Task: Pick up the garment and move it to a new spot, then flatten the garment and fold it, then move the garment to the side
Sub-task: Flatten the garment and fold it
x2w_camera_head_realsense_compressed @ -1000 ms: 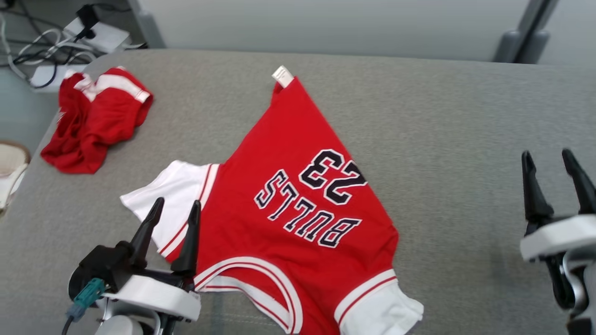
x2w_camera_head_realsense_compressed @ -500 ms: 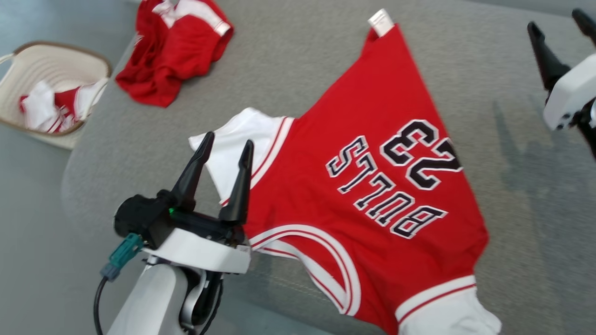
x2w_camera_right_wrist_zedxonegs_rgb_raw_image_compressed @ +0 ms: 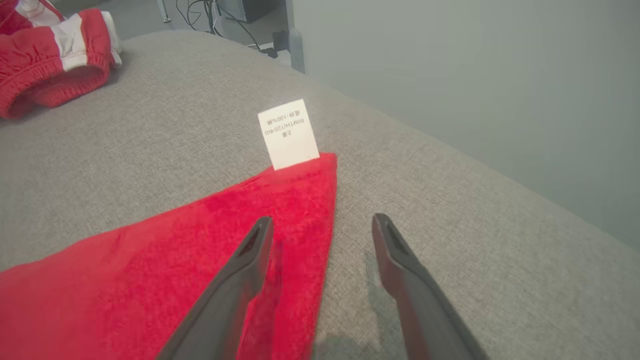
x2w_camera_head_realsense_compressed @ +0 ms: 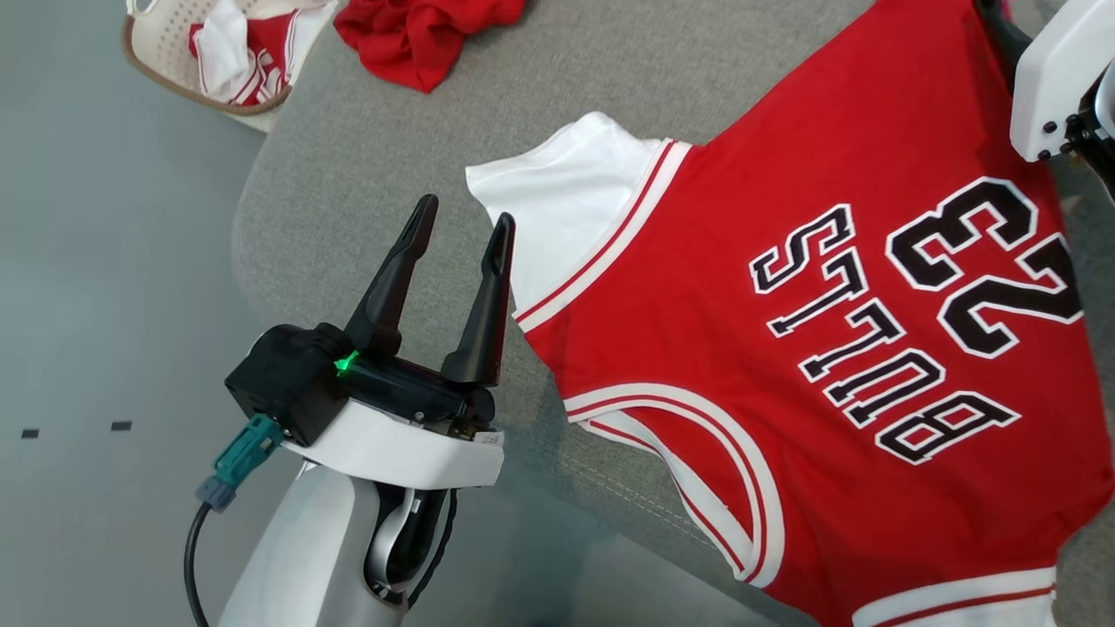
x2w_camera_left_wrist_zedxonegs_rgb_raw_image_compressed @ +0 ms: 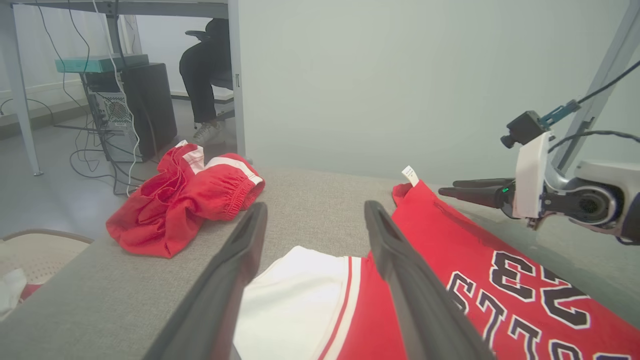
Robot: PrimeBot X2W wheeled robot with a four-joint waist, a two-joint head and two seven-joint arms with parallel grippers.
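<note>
**Right arm goes long to the jersey's far tip**

Swinging left and dipping, that's the head camera, so the whole scene has slid across the picture while the cloth itself lies as it lay. What really has travelled is the right gripper (x2w_camera_right_wrist_zedxonegs_rgb_raw_image_compressed: 322,220): a second ago it stood well off to the garment's right, and now it's up over the far point of the red basketball jersey with white sleeves and black "BULLS 23" lettering (x2w_camera_head_realsense_compressed: 714,287).

Its jaws are parted and empty. One finger is over red cloth, the other over bare grey, straddling the jersey's edge just short of the small white printed label (x2w_camera_right_wrist_zedxonegs_rgb_raw_image_compressed: 288,134) that sticks out of the tip. Whether that inner finger touches the fabric, I can't tell.

The jersey is spread flat on the grey fabric-covered bench (x2w_camera_head_realsense_compressed: 366,157), towards its near-left corner, neckline at the near edge, lettering upside down from the head.

Over to the left gripper (x2w_camera_head_realsense_compressed: 466,212). It's still by the near-left white sleeve, jaws moderately wide, gripping nothing, a green light glowing at its base. From the head, its inner fingertip sits right at the sleeve's edge; from the wrist, the sleeve lies between the two fingers.

Crumpled red shorts with a white stripe (x2w_camera_left_wrist_zedxonegs_rgb_raw_image_compressed: 180,200) sit near the bench's far-left corner, well apart from the jersey. On the floor off the left edge stands a cream basket (x2w_camera_head_realsense_compressed: 161,30) holding red and white clothes.
</note>
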